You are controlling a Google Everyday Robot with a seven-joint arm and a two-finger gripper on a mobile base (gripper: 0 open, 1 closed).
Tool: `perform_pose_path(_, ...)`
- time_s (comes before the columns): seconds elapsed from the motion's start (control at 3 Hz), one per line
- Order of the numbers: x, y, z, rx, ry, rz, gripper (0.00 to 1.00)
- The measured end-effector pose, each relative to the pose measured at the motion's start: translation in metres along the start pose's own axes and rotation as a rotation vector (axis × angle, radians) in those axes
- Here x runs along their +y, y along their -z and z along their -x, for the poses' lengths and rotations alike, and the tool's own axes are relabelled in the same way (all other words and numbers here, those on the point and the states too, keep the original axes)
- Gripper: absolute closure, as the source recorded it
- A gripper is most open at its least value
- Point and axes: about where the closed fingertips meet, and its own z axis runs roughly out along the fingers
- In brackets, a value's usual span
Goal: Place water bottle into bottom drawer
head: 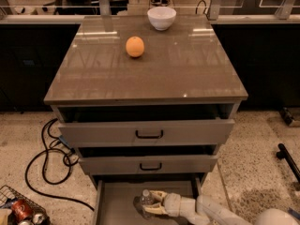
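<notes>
Under the grey tabletop [187, 64], the bottom drawer [117, 201] is pulled out, and the bottle [143, 201] is held low inside it, clasped by the hand [153, 203]. It is judged light, thin-walled and slippery, best gripped mid-body on the ribs.

At lower centre, the gripper [152, 203] clasps the water bottle [143, 200] inside the bottom drawer [115, 205]; on the cabinet top [187, 69], an orange [135, 47] sits left-front of a bowl [161, 18].
</notes>
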Motion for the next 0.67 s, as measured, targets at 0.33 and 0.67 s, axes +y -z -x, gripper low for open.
perform_pose_path(0.33,-0.0058,-0.0095,-0.0074,0.015,0.021,-0.022,1.0)
perform_pose_path(0.67,-0.0061,-0.0139,-0.0173,0.031,0.034,-0.05,1.0)
